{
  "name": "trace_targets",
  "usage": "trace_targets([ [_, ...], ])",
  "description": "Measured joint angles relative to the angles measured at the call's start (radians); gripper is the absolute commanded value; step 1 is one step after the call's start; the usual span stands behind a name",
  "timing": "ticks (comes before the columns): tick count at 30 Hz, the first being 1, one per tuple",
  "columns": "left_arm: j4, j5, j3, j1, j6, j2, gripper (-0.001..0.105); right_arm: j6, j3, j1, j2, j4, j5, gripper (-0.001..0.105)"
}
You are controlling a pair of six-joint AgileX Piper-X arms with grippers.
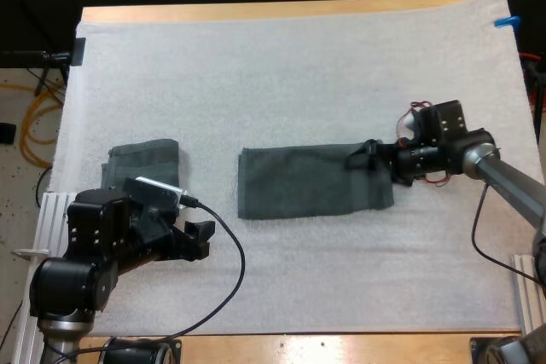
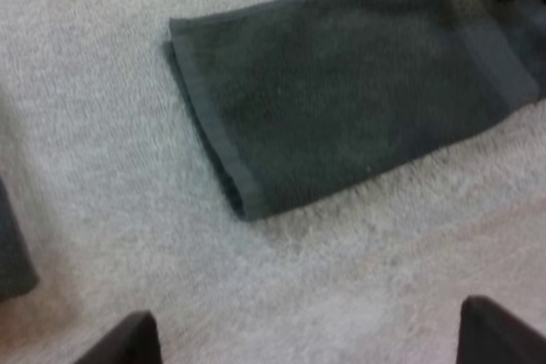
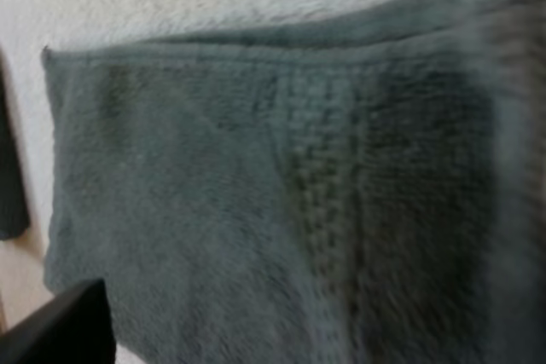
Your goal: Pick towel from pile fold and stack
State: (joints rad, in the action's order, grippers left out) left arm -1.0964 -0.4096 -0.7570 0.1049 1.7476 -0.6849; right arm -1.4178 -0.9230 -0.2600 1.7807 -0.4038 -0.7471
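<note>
Towel [image 1: 311,181] lies folded in a strip mid white mat [image 1: 281,83]; right gripper [image 1: 373,157] at its right end, hold cannot be told. Left gripper [image 1: 205,240] fingers [image 2: 128,343] wide apart, empty. Risk: pinching one layer could open the fold.

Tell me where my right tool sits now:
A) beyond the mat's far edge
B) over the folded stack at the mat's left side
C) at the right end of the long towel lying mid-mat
C: in the high view the right tool is at the right end of the towel, well away from the folded stack.
</note>
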Motion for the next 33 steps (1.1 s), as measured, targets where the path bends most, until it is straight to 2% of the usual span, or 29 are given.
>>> trace_targets([
  [5, 0.000, -0.032, 0.000, 0.000, 0.000, 0.000, 0.068, 0.003, -0.003, -0.018, 0.008, 0.005, -0.020, 0.086],
  [7, 0.000, -0.032, 0.000, 0.000, 0.000, 0.000, 0.068, 0.004, -0.003, -0.018, 0.008, 0.003, -0.021, 0.077],
  [11, 0.000, -0.032, 0.000, 0.000, 0.000, 0.000, 0.068, 0.004, -0.003, -0.021, 0.013, -0.015, 0.008, 0.039],
  [14, 0.000, -0.035, 0.000, 0.000, 0.000, 0.000, 0.068, -0.005, 0.006, -0.027, 0.015, -0.048, 0.037, 0.004],
  [15, 0.000, -0.042, 0.000, 0.000, 0.000, 0.000, 0.068, -0.018, 0.008, -0.029, 0.012, -0.062, 0.049, 0.000],
  [17, 0.000, -0.059, 0.000, 0.000, 0.000, 0.000, 0.068, -0.044, 0.009, -0.032, -0.004, -0.098, 0.097, 0.001],
  [21, 0.000, -0.083, 0.000, 0.000, 0.000, 0.000, 0.068, -0.108, 0.006, -0.035, -0.083, -0.188, 0.270, 0.001],
  [25, 0.000, -0.085, 0.000, 0.000, 0.000, 0.000, 0.068, -0.195, -0.023, -0.035, -0.162, -0.305, 0.487, 0.001],
  [31, 0.000, -0.128, 0.000, 0.000, 0.000, 0.000, 0.068, -0.308, -0.086, -0.035, -0.227, -0.474, 0.818, 0.001],
  [33, 0.000, -0.142, 0.000, 0.000, 0.000, 0.000, 0.068, -0.326, -0.111, -0.035, -0.227, -0.509, 0.872, 0.001],
])
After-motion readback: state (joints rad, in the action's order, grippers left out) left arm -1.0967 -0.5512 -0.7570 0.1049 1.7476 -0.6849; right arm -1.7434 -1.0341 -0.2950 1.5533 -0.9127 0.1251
